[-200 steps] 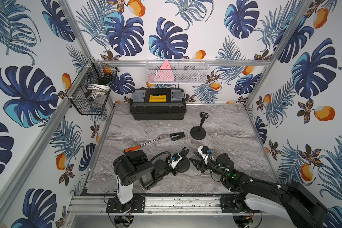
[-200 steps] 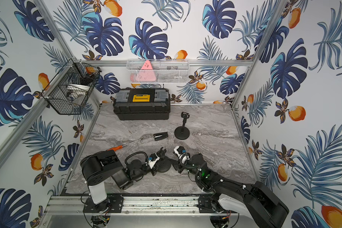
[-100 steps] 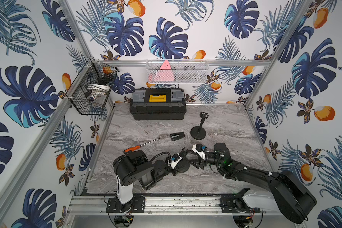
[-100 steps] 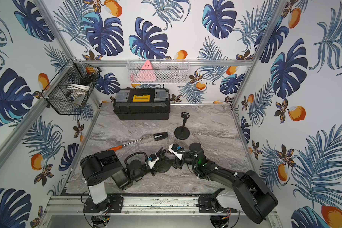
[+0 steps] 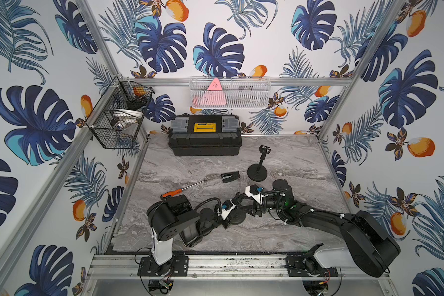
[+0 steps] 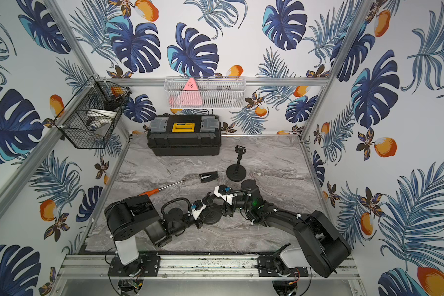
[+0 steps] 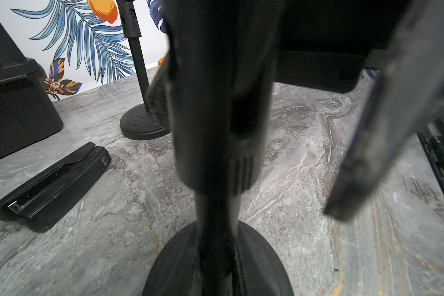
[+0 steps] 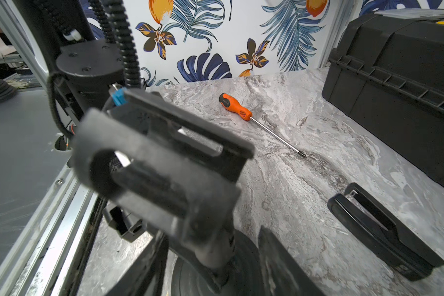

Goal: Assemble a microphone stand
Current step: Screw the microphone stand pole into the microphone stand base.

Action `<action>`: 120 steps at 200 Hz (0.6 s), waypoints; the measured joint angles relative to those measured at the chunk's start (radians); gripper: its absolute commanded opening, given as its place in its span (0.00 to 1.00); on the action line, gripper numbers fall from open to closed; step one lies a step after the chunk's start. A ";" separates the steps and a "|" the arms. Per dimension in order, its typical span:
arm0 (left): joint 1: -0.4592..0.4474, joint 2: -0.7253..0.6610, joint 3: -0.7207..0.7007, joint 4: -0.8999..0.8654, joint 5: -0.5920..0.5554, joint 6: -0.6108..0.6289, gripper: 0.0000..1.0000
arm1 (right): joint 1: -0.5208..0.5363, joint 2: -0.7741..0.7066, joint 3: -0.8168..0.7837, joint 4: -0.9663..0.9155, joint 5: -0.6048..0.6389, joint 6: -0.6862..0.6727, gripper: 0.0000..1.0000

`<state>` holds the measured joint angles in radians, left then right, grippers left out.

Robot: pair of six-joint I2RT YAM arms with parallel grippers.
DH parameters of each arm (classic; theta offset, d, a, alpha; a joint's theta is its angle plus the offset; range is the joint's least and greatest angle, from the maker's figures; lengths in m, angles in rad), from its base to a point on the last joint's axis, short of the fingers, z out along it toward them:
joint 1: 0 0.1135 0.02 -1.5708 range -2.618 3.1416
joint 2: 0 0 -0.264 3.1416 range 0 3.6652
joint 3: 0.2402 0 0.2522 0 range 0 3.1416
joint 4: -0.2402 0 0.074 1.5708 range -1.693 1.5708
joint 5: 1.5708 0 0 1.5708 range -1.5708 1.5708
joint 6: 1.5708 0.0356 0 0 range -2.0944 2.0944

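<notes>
One pole (image 7: 215,230) pretty much upright, long axis vertical, foot on base (image 7: 262,264) near table (image 5: 280,159) front | left gripper (image 5: 235,208) clamped on it | right gripper (image 8: 213,256) jaws apart, straddling pole

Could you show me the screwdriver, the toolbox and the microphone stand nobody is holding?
screwdriver (image 8: 244,112), right wrist view, on its orange handle.
toolbox (image 5: 205,137), in a top view, middle of its black lid.
unheld microphone stand (image 5: 257,173), in a top view, on its round base.

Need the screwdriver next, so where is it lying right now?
In both top views the screwdriver lies flat on the table, on its left half just beyond the left arm's base, orange handle toward the wall, tip pointing at the black stapler.
</notes>
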<state>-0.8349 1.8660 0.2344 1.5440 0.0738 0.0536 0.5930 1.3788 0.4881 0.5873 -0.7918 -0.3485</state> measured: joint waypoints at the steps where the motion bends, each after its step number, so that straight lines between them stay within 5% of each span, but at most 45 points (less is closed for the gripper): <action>1: 0.000 0.000 0.000 0.000 0.000 0.000 0.12 | 0.000 0.000 0.000 0.000 0.000 0.000 0.58; 75: 0.000 0.009 0.000 0.013 0.000 0.000 0.12 | 0.000 0.037 0.029 -0.005 -0.037 -0.003 0.47; 120: 0.000 0.016 0.000 0.023 0.000 -0.003 0.12 | 0.000 0.064 0.051 -0.002 -0.058 -0.028 0.23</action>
<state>-0.8349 1.8820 0.2348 1.5665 0.0742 0.0502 0.5934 1.4429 0.5388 0.5854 -0.8494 -0.3763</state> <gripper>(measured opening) 0.204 0.284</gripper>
